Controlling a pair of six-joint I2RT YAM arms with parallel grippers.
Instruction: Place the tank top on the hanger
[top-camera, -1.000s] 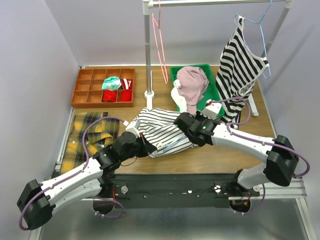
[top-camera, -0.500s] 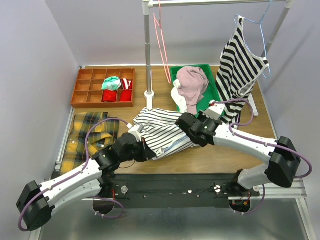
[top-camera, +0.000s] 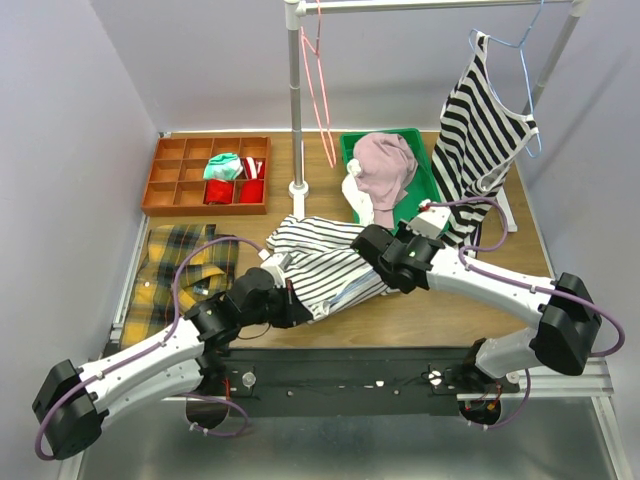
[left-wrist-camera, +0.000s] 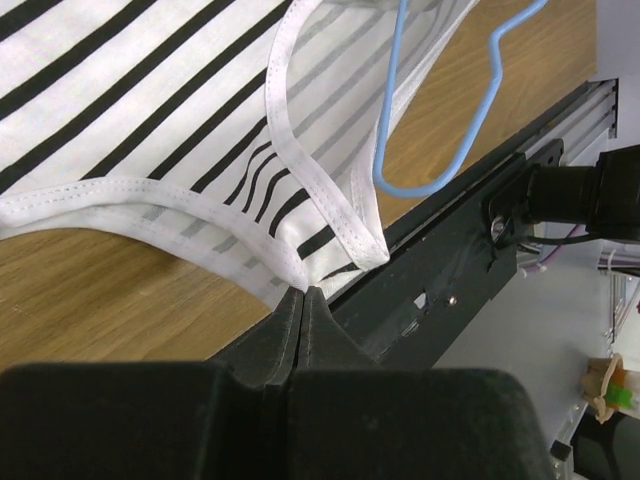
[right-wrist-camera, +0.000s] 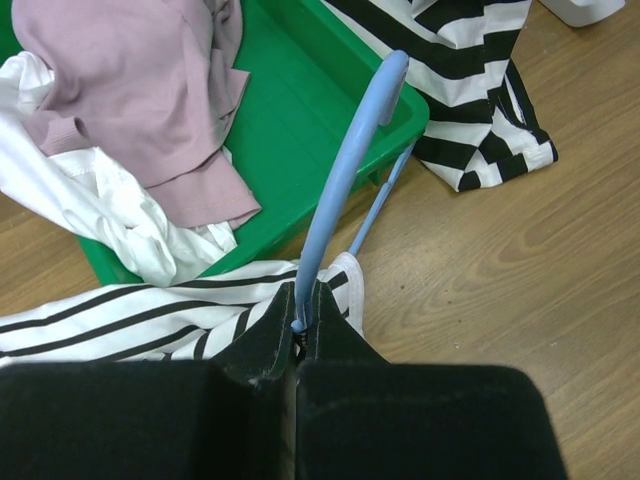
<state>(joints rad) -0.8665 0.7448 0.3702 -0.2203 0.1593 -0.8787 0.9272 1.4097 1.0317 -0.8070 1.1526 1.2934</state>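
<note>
Table (top-camera: 440, 318) lies bare right of the tank top (top-camera: 320, 262); green bin (top-camera: 428, 172) and rack post (top-camera: 295, 110) crowd behind.

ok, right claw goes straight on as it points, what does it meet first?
Probably the near wall of the green tray: the right claw, shut on the hanger, points at it across the edge of the tank top. Depth unclear.

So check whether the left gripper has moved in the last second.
Yes, slightly: the left gripper, shut on the tank top, has drawn toward the black rail, away from the rack base.
</note>
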